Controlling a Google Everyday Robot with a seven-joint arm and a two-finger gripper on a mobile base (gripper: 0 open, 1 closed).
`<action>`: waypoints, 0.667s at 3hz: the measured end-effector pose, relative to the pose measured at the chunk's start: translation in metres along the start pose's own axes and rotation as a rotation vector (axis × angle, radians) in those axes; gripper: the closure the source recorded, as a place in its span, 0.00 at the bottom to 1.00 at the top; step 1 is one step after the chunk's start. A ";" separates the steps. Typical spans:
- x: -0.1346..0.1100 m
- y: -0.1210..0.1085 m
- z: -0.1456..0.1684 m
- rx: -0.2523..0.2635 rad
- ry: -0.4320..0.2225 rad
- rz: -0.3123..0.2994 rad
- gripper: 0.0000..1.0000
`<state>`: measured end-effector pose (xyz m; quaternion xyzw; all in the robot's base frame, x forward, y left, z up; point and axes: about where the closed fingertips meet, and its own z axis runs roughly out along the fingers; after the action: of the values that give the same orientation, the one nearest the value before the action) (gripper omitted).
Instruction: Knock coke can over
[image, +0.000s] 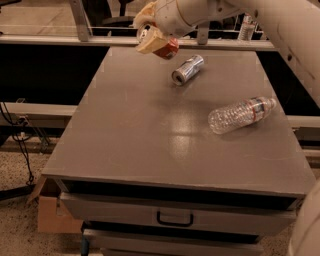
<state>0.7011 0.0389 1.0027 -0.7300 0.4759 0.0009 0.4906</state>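
The gripper (149, 32) is clamping the tilted coke can (169, 50) over the table's (125, 130) far edge, its fingers hiding most of the label.

Red coke can (169, 49) tilted, clamped in hand (153, 38), airborne, upper L.
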 end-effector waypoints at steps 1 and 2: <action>-0.004 0.028 0.002 -0.124 0.002 -0.021 1.00; -0.004 0.029 0.002 -0.128 0.000 -0.019 1.00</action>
<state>0.6799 0.0411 0.9824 -0.7642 0.4681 0.0267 0.4430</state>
